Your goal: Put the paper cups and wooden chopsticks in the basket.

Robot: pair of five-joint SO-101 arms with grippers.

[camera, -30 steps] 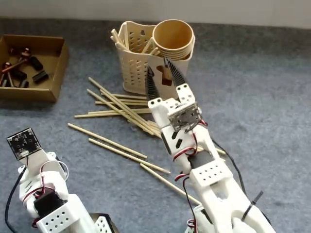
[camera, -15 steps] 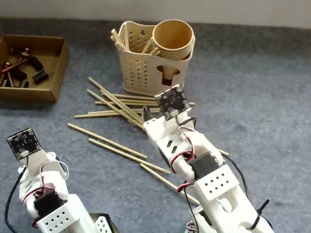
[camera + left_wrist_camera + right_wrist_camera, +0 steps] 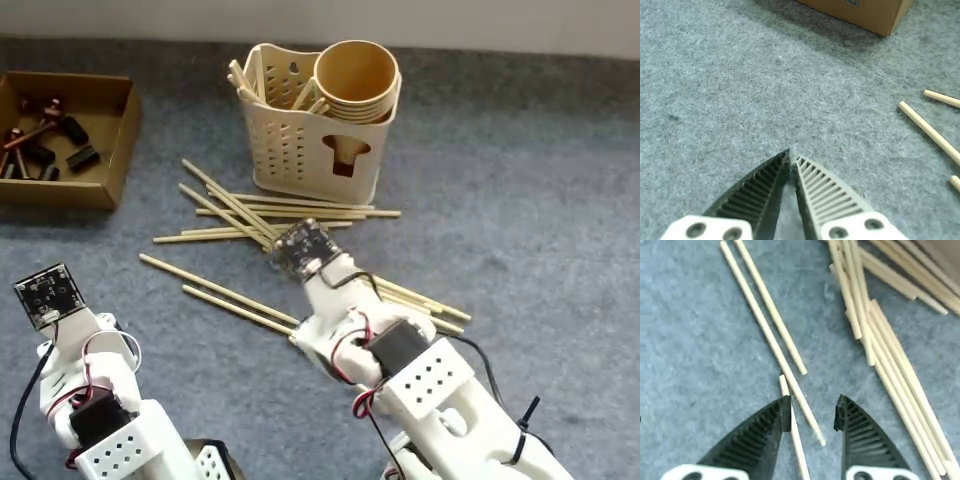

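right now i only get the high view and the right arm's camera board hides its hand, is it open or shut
Observer: Open. The right hand shows a clear gap between its fingers.
Operator: anything in that gap
Observer: Yes, the end of one long chopstick lies in it, and a second chopstick runs alongside.
Operator: and the left hand
Observer: The left hand is shut, tips together over bare carpet.

Cardboard box [image 3: 110, 150] of small dark parts [image 3: 40, 140] on grey carpet [image 3: 540, 200].
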